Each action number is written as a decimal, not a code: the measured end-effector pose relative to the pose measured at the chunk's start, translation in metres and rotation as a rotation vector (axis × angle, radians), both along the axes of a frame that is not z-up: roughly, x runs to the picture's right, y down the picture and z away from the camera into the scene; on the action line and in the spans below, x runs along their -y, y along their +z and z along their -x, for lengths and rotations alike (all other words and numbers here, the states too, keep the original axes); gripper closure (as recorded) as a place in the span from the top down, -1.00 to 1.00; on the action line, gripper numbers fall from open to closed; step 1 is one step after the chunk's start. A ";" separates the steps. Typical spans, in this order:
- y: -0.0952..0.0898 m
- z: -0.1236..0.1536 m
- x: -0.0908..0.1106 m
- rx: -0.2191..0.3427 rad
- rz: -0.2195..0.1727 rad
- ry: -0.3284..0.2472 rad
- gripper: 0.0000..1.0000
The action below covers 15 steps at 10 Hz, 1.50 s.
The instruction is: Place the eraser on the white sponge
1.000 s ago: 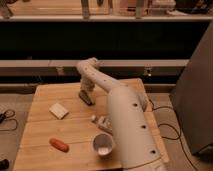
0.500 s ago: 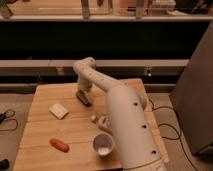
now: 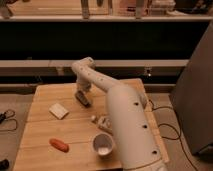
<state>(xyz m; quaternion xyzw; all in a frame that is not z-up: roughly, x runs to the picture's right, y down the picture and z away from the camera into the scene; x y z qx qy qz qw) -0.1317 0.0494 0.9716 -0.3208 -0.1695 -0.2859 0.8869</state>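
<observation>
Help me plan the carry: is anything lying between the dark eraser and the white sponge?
Nothing visible does. The small dark grey-brown eraser block sits right under the pincer. The flat cream-white sponge pad lies toward the picture's left of it, nearer the camera, with only bare wooden tabletop between them.

gripper [image 3: 82, 96] is down at the back-middle of the table [image 3: 47, 132], its dark tip merging with the eraser [image 3: 85, 101] so grip can't be told; white bottle [image 3: 103, 123] is half hidden behind the arm [image 3: 125, 120], whose lower end is cut off by the bottom edge.
</observation>
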 end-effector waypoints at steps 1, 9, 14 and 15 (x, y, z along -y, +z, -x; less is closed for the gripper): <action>0.002 0.001 -0.001 -0.003 0.004 0.003 -0.29; 0.006 0.009 -0.009 -0.002 0.023 -0.010 0.60; 0.000 0.016 -0.008 -0.006 0.023 -0.003 -0.29; -0.002 0.018 -0.009 -0.006 0.024 -0.005 -0.46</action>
